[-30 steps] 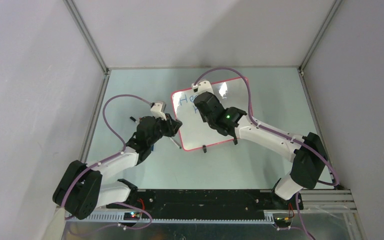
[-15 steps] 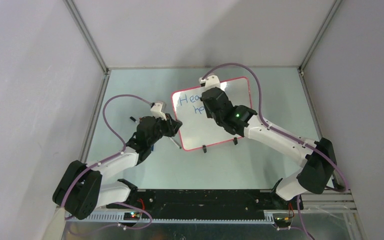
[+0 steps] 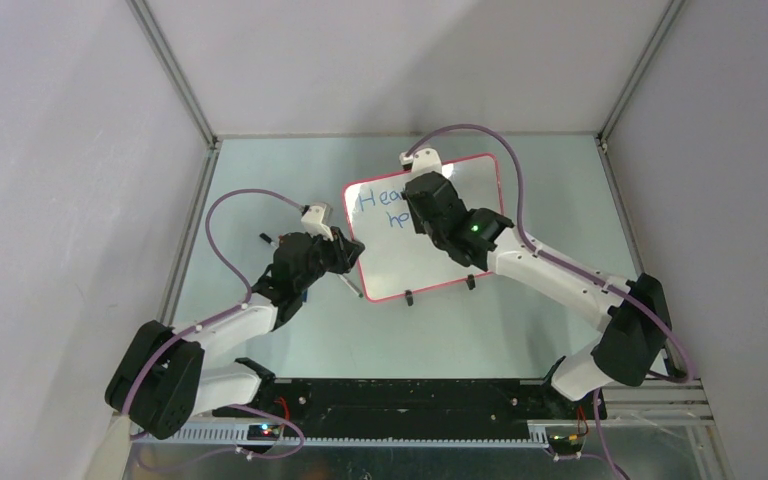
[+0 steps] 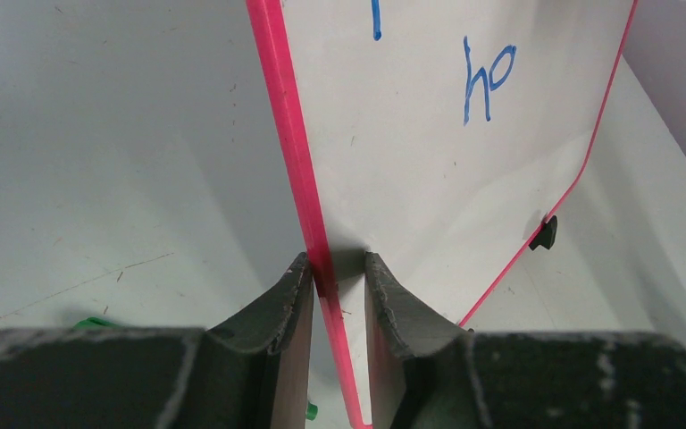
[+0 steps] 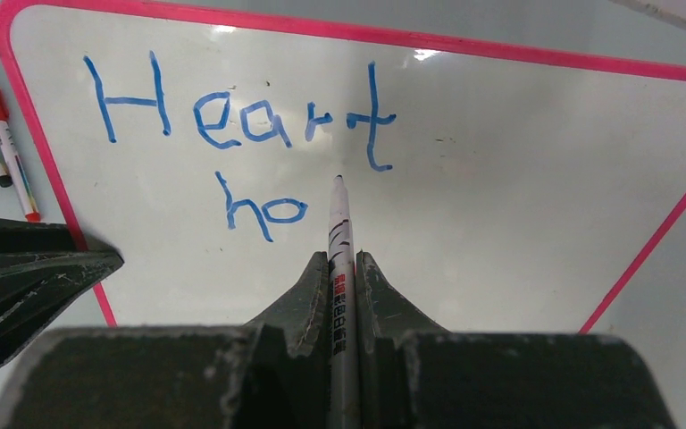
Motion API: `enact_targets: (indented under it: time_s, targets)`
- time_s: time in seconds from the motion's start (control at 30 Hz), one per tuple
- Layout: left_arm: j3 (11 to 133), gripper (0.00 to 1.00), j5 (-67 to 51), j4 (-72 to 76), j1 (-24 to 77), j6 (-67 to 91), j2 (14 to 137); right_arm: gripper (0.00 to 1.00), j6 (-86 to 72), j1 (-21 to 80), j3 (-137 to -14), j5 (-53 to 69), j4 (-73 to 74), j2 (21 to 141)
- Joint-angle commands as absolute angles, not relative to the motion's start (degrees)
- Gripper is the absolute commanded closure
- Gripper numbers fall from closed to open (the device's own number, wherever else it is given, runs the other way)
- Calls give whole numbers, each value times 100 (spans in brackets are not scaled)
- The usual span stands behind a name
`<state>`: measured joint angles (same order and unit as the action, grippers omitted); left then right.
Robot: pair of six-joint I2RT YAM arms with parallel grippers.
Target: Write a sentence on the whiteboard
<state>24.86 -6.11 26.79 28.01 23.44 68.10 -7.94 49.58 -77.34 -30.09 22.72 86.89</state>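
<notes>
One whiteboard on two black feet. Two grippers: the left gripper and the right gripper. Several markers: one marker in the right gripper, the rest loose at the board's nine o'clock. The sentence has two blue lines, seven letters
</notes>
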Motion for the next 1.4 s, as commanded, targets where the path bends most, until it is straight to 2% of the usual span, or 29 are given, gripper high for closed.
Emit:
enact_targets:
  time_s: [0.0, 1.37]
  targets:
    - [2682, 73, -500, 2629, 2865, 2097, 6750, 100, -746, 4962, -7823, -2955, 2016, 8756]
    - [2683, 73, -471, 2619, 2870, 2072, 6706, 100, -899, 5002, -7686, -2900, 2363, 8998]
